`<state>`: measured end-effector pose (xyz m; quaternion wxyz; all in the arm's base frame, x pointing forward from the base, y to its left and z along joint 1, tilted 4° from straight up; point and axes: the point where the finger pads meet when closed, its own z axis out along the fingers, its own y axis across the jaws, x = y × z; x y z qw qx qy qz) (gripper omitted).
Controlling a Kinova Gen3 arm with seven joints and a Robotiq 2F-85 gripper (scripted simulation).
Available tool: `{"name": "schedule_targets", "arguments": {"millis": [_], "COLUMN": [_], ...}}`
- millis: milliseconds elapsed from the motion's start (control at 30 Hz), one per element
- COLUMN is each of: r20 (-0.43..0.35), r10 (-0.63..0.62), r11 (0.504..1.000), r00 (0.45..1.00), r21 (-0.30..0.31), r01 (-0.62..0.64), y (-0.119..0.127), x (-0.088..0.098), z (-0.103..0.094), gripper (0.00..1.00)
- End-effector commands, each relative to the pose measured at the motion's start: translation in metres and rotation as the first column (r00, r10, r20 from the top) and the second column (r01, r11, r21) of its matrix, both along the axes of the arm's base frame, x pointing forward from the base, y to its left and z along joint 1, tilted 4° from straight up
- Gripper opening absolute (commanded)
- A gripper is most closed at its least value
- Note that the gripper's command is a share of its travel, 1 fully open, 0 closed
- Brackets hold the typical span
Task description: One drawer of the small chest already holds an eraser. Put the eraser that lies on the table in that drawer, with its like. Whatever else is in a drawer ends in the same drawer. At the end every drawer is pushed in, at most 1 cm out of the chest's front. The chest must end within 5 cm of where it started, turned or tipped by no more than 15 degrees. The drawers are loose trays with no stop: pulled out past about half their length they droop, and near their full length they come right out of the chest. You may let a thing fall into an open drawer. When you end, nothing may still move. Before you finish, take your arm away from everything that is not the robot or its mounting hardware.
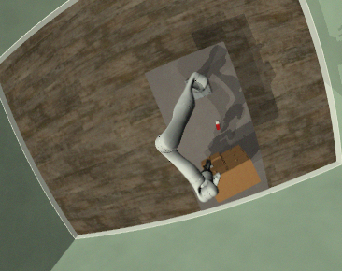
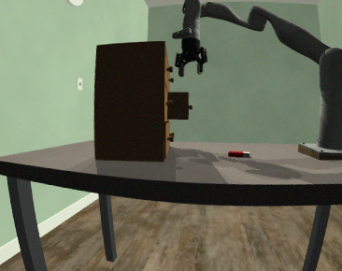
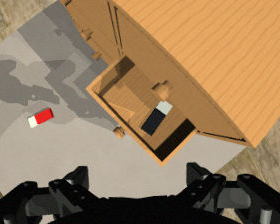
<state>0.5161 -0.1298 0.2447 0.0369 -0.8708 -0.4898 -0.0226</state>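
Note:
A red eraser with a white end (image 1: 218, 125) (image 2: 238, 154) (image 3: 41, 117) lies flat on the table, out in front of the chest (image 1: 238, 179) (image 2: 131, 103) (image 3: 201, 50). The chest stands upright. One middle-height drawer (image 2: 179, 106) (image 3: 141, 142) is pulled partly out and looks level. Inside it lies a black eraser with a white end (image 3: 155, 121), towards one side wall. My gripper (image 2: 191, 72) (image 3: 137, 176) is open and empty, pointing down. It hangs in front of the chest, higher than the open drawer and touching nothing.
The other drawers look pushed in; their small knobs (image 2: 171, 136) (image 3: 86, 34) stick out from the front. A knob (image 3: 162, 90) on the chest front stands over the open drawer's inner part. The grey table (image 2: 61, 156) carries the arm's base (image 2: 318, 150) opposite the chest.

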Motion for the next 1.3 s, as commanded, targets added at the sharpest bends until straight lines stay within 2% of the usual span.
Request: {"name": "schedule_targets", "arguments": {"millis": [0,433,600,933,1000,1267], "r20": [0.002,-0.014,-0.023,-0.044,-0.044,-0.057], "r10": [-0.015,-0.158,-0.252,-0.458,-0.458,-0.6], "r11": [1.0,0.987,0.968,0.889,0.889,0.8], "r00": [1.0,0.987,0.968,0.888,0.888,0.798], "r21": [-0.003,-0.009,-0.014,-0.029,-0.029,-0.043], "r01": [0.015,0.158,0.252,0.457,0.457,0.598], "y": [-0.001,-0.006,-0.009,-0.015,-0.015,-0.02], "x": [-0.002,-0.018,-0.028,-0.053,-0.053,-0.072], "z": [0.004,0.021,0.032,0.058,0.058,0.078], "gripper": [1.0,1.0,1.0,1.0,1.0,1.0]}}
